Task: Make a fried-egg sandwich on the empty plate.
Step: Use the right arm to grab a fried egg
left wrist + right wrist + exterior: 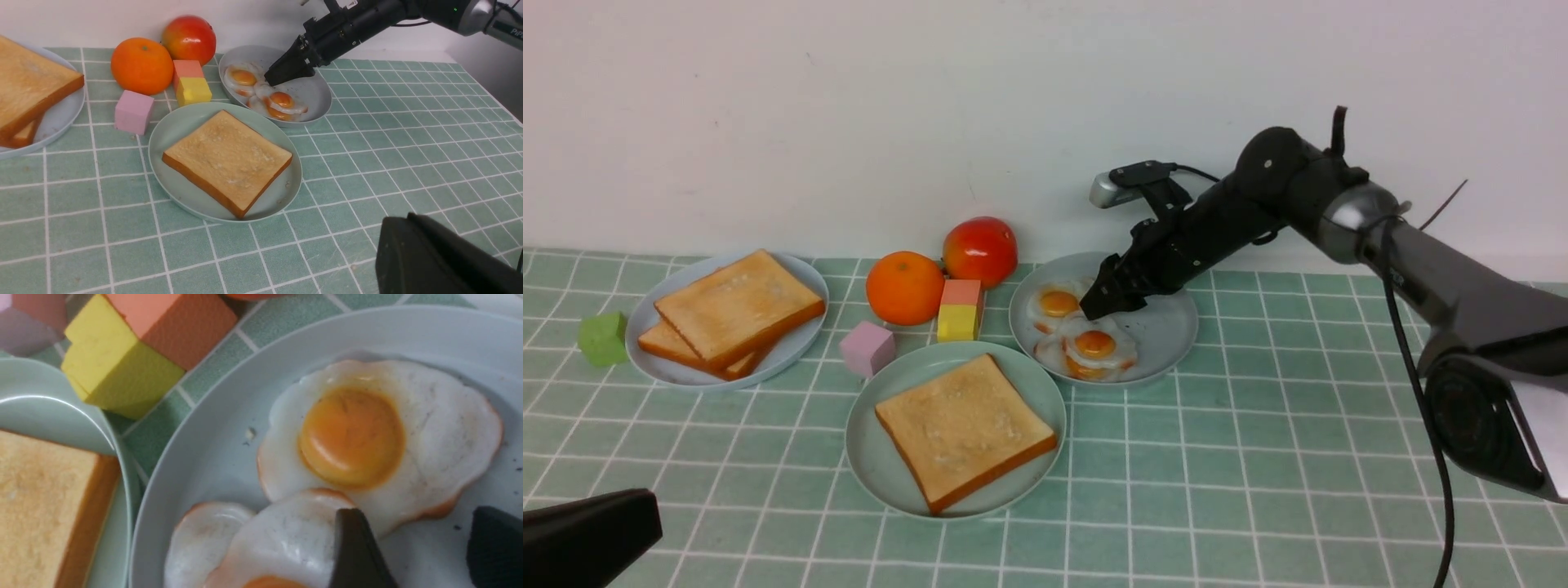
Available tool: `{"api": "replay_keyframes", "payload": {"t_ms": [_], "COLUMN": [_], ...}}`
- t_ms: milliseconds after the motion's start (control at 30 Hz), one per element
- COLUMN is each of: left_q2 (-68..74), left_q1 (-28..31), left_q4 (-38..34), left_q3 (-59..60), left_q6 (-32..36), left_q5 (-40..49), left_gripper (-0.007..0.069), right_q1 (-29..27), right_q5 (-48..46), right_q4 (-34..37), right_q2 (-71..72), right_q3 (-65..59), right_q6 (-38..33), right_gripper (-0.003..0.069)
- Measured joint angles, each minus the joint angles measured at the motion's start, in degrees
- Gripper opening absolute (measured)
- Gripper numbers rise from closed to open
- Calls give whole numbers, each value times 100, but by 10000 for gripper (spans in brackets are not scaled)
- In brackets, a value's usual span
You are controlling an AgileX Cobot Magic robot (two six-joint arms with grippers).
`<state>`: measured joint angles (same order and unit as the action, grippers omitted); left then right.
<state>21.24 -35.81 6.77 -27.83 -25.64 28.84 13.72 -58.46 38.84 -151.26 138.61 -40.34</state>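
**A:** Where's the sandwich at?

**B:** Mint-green plate [872, 461] is front-centre w/ one toast slice [964, 429] flat on it, no egg yet. Spare toast stack [737, 306] sits on the grey-blue plate [800, 343] at robot's left. Step now, I'd say: grab an egg.

**A:** How to do it right?

**B:** Right arm [1339, 208] stretches over the egg plate [1168, 327], just behind & right of the mint one. Front egg [1094, 347] laps over the rear egg [1055, 304]. Take one only: pinch the thin white rim, not the yolk. Lift slow so the other doesn't drag, then centre it on the toast.

**A:** Grippers?

**B:** Right gripper [421, 547] is low over the egg plate, jaws parted, holding nothing. One fingertip [351, 547] is over the overlapping whites, the other over bare plate, w/ the rear egg's edge between. Contact: can't tell. Left gripper [588, 535] is only a dark corner in view, but it's closed.
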Motion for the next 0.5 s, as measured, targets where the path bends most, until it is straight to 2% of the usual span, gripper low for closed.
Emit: {"api": "replay_keyframes", "payload": {"t_ms": [233, 400, 500], "left_q2": [0, 0, 0], "left_q1": [0, 0, 0], "left_q4": [0, 49, 144], "left_q3": [0, 0, 0], "left_q6": [0, 0, 0], "left_q5": [0, 0, 0], "left_gripper": [8, 13, 17], "right_q1": [0, 0, 0], "right_q5": [-192, -216, -261], "right_q4": [112, 147, 93], "right_q2": [-11, -11, 25], "right_q3": [35, 35, 35], "right_q6": [0, 0, 192], "right_gripper": [241, 243, 300]}}
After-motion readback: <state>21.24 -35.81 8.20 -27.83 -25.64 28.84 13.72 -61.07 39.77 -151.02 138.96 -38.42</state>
